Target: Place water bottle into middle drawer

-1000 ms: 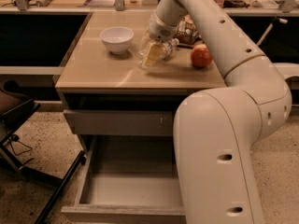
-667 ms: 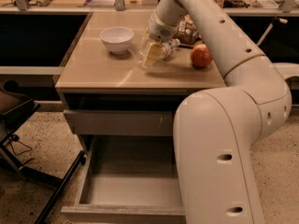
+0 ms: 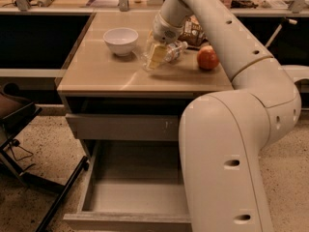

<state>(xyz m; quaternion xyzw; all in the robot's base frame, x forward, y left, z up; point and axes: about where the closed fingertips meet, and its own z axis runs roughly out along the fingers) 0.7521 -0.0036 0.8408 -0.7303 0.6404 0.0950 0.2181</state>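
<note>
The water bottle (image 3: 166, 53), clear and crinkled with its small cap pointing right, lies on the wooden tabletop (image 3: 111, 74) between the bowl and the apple. My gripper (image 3: 157, 50) comes down from the white arm and sits right at the bottle's left part, partly covering it. The middle drawer (image 3: 126, 220) is pulled out at the bottom of the cabinet, with tall side walls and a bare grey floor. My arm's large white body hides the drawer's right side.
A white bowl (image 3: 120, 40) stands left of the bottle. A red apple (image 3: 207, 58) lies to its right, with a brown snack bag (image 3: 193, 32) behind. A shut grey drawer front with pale scratches (image 3: 123, 127) sits above the open drawer. A black chair frame (image 3: 29, 168) stands at left.
</note>
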